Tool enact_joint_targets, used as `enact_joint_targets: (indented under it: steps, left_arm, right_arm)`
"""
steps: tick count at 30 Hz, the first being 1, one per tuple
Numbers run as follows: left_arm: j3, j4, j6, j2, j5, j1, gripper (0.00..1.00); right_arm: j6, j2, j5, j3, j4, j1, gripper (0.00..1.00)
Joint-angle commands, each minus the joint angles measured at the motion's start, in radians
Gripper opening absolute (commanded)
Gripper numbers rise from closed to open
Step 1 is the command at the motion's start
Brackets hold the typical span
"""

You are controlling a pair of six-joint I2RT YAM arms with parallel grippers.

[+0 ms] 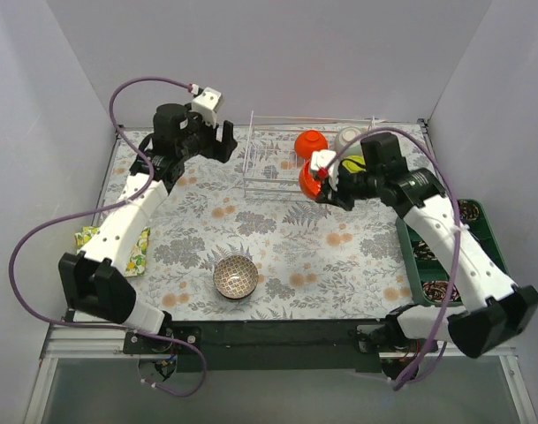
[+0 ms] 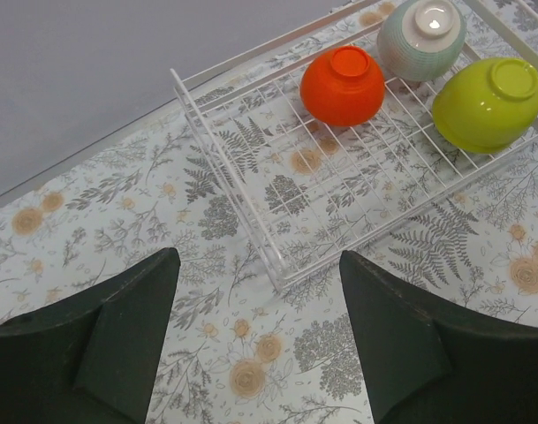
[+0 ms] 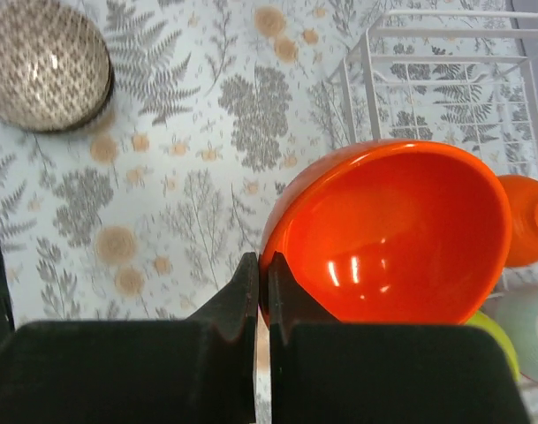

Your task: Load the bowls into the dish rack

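The right gripper [image 3: 261,265] is pinched narrowly on the rim of an orange-red bowl [image 3: 401,234], beside the dish rack [image 1: 269,172] at the counter's far edge. The left gripper [image 2: 258,261] hangs with jaws wide, holding nothing, by the rack's left end.

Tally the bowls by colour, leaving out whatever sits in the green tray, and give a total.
Orange-red: 2, racked bowl and held bowl
Lime-green bowl: 1
Pale blue-green bowl: 1
Dark patterned bowl: 1
Total: 5
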Motion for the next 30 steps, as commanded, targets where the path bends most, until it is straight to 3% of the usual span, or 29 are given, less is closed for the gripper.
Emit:
enact_joint_targets:
  steps: [1,3,7,8,9,11,13,14,23,30]
  left_arm:
    - [0.124,-0.01,0.0,0.149,0.04,-0.043,0.73]
    - [0.179,-0.011,0.002,0.206,0.04,-0.065,0.72]
    - [0.272,-0.01,-0.001,0.335,0.005,-0.077,0.61]
    - [0.289,-0.008,0.0,0.373,-0.024,-0.077,0.58]
    - [0.32,-0.01,0.003,0.395,-0.035,-0.077,0.54]
    - [0.346,-0.005,0.035,0.45,-0.041,-0.079,0.35]
    - [0.378,0.001,0.068,0.482,-0.029,-0.079,0.19]
    - [0.389,0.006,0.079,0.502,-0.025,-0.08,0.02]
    - [0.538,0.006,0.115,0.671,-0.003,-0.097,0.0]
    - [0.631,0.047,0.092,0.798,-0.089,-0.125,0.0]
  right_arm:
    - [0.358,0.149,-0.174,0.126,0.303,-0.037,0.01]
    - [0.453,0.243,-0.258,0.178,0.391,-0.089,0.01]
    - [0.85,0.396,-0.401,0.175,0.765,-0.198,0.01]
    - [1.03,0.43,-0.422,0.167,0.972,-0.236,0.01]
    - [1.131,0.494,-0.438,0.157,1.059,-0.252,0.01]
    - [1.348,0.562,-0.446,0.161,1.309,-0.284,0.01]
    - [1.434,0.665,-0.455,0.202,1.413,-0.292,0.01]
    - [1.493,0.694,-0.45,0.218,1.484,-0.296,0.01]
    - [1.6,0.986,-0.394,0.509,1.536,-0.287,0.01]
    - [1.672,1.071,-0.361,0.494,1.574,-0.283,0.01]
